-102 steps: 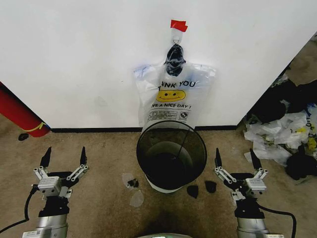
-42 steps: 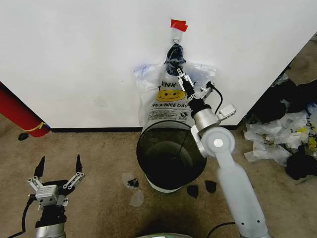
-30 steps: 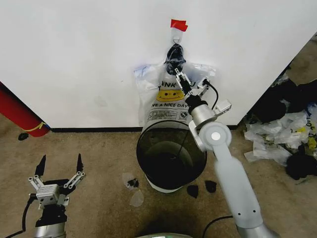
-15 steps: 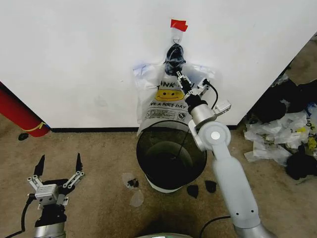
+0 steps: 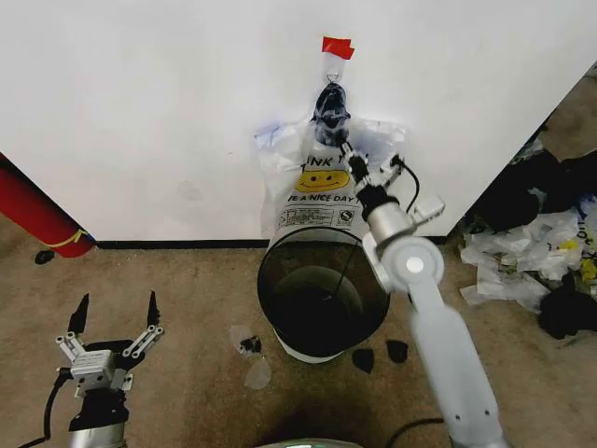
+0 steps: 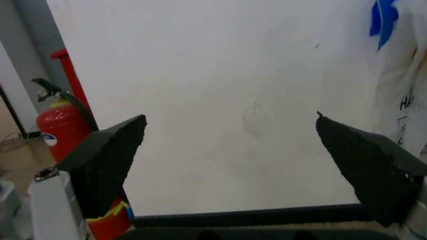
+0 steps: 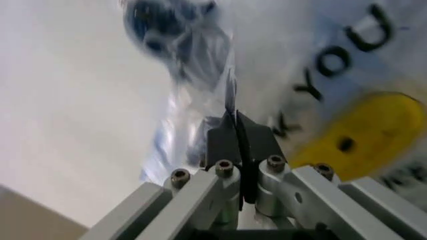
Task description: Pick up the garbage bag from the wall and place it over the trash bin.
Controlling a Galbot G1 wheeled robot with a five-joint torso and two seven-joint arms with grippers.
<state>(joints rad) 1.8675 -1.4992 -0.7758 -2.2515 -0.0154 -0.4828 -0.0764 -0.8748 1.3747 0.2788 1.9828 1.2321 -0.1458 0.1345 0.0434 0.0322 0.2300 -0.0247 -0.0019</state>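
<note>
Jaws of right gripper [image 5: 349, 154] pinched on garbage bag [image 5: 322, 191] just below its knot; bag hangs long-axis vertical on wall [image 5: 168, 112], directly above trash bin [image 5: 322, 289]. Left gripper [image 5: 114, 319] wide, parked low.

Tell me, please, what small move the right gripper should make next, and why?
Probably a short lift up and away from the wall. The right gripper is shut on the garbage bag just below its dark knot, which hangs from a taped hook above the trash bin. The left gripper waits open, low.
</note>
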